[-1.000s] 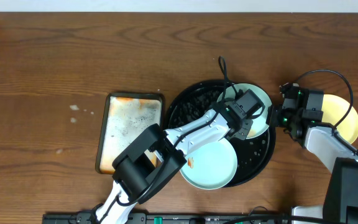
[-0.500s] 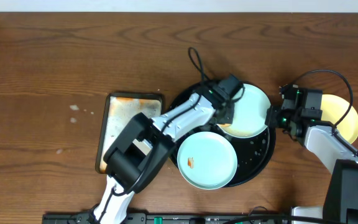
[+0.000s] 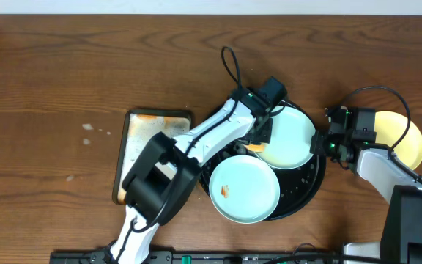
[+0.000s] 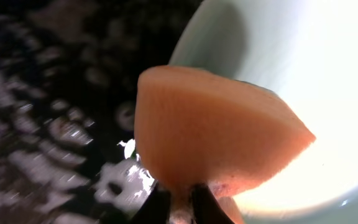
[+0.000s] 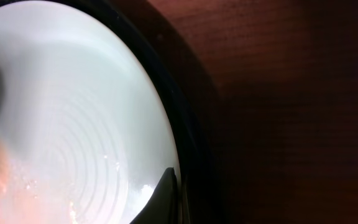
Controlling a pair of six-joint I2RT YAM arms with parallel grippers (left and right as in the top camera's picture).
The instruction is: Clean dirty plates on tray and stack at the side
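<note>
The black tray point(image 3: 305, 187) holds two mint-blue plates. The near plate point(image 3: 244, 192) lies flat and shows a small orange smear. The far plate point(image 3: 290, 137) sits at the tray's right side. My left gripper point(image 3: 261, 138) is shut on an orange sponge point(image 4: 216, 130) and presses it at that plate's left edge point(image 4: 291, 68). My right gripper point(image 3: 319, 144) grips the same plate's right rim point(image 5: 73, 124), with one finger point(image 5: 166, 193) over the edge. The pale yellow plate point(image 3: 405, 136) lies on the tabletop at the right, partly under my right arm.
A rectangular orange-stained tray point(image 3: 152, 150) lies left of the black tray. A black cable point(image 3: 229, 62) loops behind my left wrist. Brown wood tabletop point(image 3: 86, 73) spreads across the left and back. The black tray's rim point(image 5: 188, 124) runs just right of the held plate.
My left gripper has swept the sponge from the far plate's right part across to its left edge. My right gripper and that plate have shifted slightly nearer.
</note>
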